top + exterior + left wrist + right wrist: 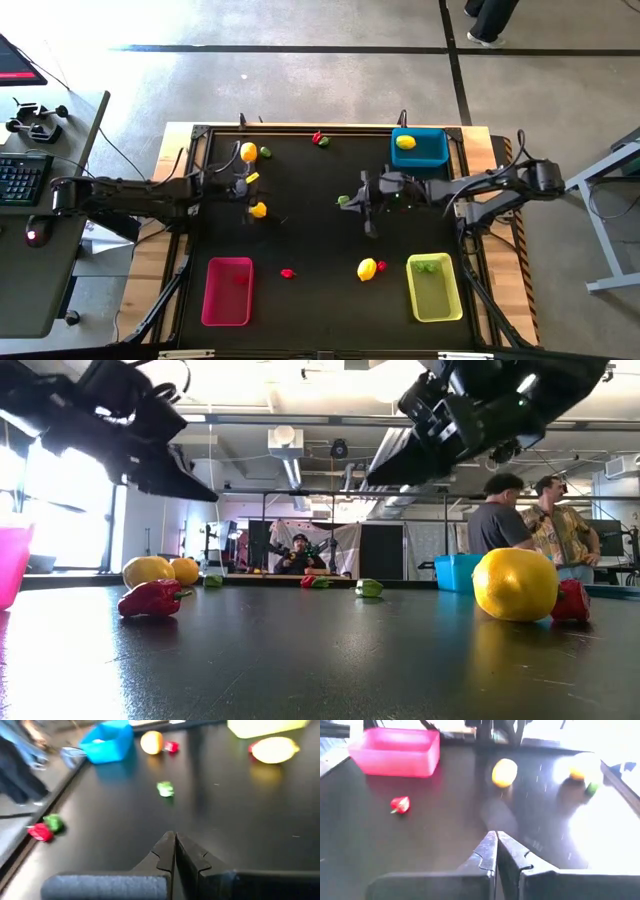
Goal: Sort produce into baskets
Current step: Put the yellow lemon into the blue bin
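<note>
A concrete-floored workshop surrounds a black tabletop [310, 210], with people standing beyond its far edge in the low view. Take the blue basket [420, 148] at the far right as the landmark. It already holds one lemon [405, 142].

The right tool [368, 218] hangs just on the near-left side of the blue basket, its fingers pressed together with nothing between them; its wrist view shows the two dark tips meeting over bare tabletop. Right beside that tool, on the side away from the blue basket, lies a small green piece [344, 200]. That is the relation the next move probably turns on: the green piece sits close to the right tool and well apart from the left one, so the right arm looks the better placed to take it. The tool would have to spread its fingers first.

The left tool [243, 187] is far to the left of the blue basket, also clenched and empty, with a lemon [258, 209] touching or just beside it and an orange [248, 151] with a green piece [265, 152] a little farther back.

Nearer the front edge from the blue basket stands the yellow-green basket [435, 288], holding a green piece [427, 266]; just left of it lie a lemon [367, 268] and a red piece [381, 266] touching. The pink basket [228, 291] sits at the front left, a red piece [288, 272] between the two front baskets. A red and green pair [320, 138] lies along the far edge, left of the blue basket.
</note>
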Available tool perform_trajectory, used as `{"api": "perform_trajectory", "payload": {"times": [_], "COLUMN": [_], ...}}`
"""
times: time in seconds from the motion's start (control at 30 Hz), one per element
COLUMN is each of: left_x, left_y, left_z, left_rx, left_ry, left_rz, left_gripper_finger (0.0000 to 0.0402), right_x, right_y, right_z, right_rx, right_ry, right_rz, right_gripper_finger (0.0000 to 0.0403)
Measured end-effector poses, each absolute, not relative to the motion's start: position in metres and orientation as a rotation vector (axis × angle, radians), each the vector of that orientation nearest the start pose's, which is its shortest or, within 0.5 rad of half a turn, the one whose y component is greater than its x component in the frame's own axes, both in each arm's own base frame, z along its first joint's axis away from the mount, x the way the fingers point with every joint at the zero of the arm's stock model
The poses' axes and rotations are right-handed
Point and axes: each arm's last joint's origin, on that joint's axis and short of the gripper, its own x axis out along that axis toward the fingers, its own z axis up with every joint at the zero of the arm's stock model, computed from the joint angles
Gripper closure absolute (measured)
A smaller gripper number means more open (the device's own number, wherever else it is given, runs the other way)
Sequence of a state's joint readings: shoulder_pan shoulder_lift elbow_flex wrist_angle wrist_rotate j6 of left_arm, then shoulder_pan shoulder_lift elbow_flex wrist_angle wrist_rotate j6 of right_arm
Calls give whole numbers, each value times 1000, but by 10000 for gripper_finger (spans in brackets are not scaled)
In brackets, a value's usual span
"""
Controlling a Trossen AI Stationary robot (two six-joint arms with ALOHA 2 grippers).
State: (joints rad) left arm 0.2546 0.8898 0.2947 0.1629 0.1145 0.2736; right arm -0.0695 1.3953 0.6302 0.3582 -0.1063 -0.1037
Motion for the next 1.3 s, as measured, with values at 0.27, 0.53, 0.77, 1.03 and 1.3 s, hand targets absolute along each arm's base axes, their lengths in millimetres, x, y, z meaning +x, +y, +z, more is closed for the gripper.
{"api": "perform_trajectory", "payload": {"times": [0.27,0.53,0.77,1.03,1.3], "left_x": [182,178,180,200,202], "left_y": [35,23,18,14,21], "left_z": [216,251,245,213,203], "left_rx": [-27,56,115,179,250], "left_ry": [495,719,1035,1275,1360], "left_rz": [-28,-48,-77,-101,-19], "left_gripper_finger": [401,393,338,250,175], "right_x": [291,289,289,288,288], "right_y": [-43,-52,-52,-52,-51], "right_z": [193,192,190,189,188], "right_rx": [-156,-136,-125,-104,-101], "right_ry": [274,288,301,312,328], "right_rz": [111,95,101,99,100], "right_gripper_finger": [403,403,403,403,403]}}
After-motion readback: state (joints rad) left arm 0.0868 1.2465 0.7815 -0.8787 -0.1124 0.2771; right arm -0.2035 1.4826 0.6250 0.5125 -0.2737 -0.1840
